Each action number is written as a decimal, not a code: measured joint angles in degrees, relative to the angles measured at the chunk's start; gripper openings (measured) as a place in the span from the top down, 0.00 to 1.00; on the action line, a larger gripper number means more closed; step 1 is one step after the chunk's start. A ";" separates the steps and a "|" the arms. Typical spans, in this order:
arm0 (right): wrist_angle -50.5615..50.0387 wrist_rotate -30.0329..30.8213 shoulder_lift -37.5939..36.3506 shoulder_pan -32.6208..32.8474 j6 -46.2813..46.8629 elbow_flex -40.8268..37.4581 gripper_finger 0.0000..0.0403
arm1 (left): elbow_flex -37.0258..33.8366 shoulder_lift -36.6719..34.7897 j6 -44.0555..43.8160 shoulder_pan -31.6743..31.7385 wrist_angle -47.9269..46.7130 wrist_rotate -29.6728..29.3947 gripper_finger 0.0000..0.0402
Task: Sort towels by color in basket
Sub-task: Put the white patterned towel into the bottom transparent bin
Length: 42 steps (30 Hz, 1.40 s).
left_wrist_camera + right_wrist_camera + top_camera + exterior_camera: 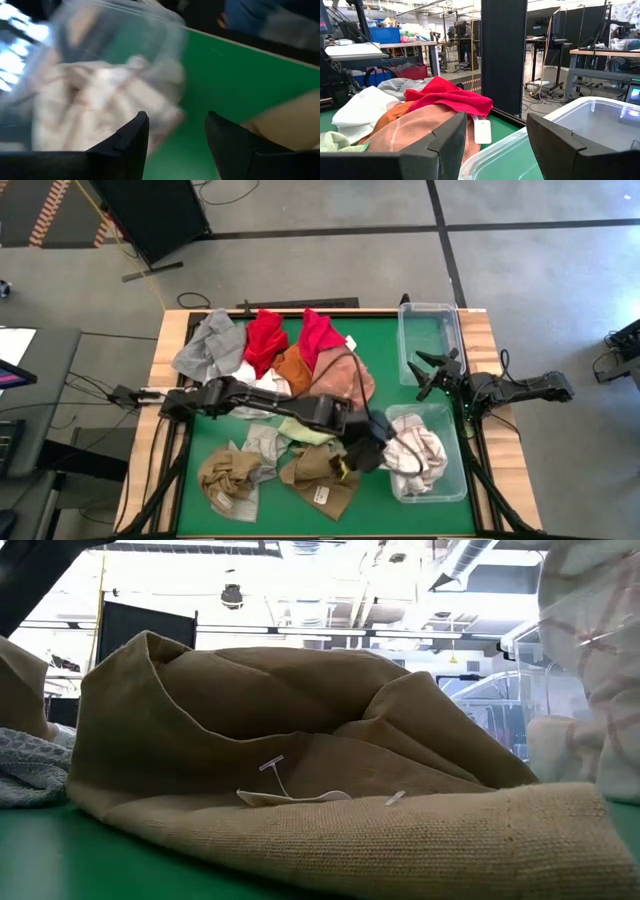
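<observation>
Broadly, the green mat (200, 455) carries a loose heap of soft, crumpled towels (290, 375): grey, two red, orange, pink and white bunched beside the far edge, with a pale green one mid-mat and two tan-brown ones lying nearer the front. The closest tan-brown towel (300, 770) shows a coarse ribbed weave, thick folds and a small plastic tag pin. Right of that heap stand two clear plastic bins with rounded corners. The near bin (455, 485) holds a rumpled white-checked towel (418, 452); the far bin (405, 340) looks bare, though its clear walls make that hard to judge.

From the heap's left side the left arm stretches across the towels, and the left gripper (368, 452) sits at the near bin's left wall, jaws parted with nothing between them; its wrist view is blurred, showing pale cloth through the plastic. Beyond the two bins, the right gripper (428, 372) hovers by the far bin, fingers spread and empty, pointing toward the heap. Black cable loops over the pink towel (340, 380).
</observation>
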 joint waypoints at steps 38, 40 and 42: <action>0.02 0.00 0.00 0.00 0.00 0.00 0.41 | -6.48 0.58 9.17 -3.92 28.25 -22.24 0.98; 0.03 0.00 0.00 0.00 0.00 0.00 0.41 | -6.47 0.56 8.48 -3.18 28.34 -20.92 0.98; 0.02 0.00 0.00 0.00 0.00 0.00 0.41 | -6.49 0.56 7.00 -2.46 27.84 -19.82 0.98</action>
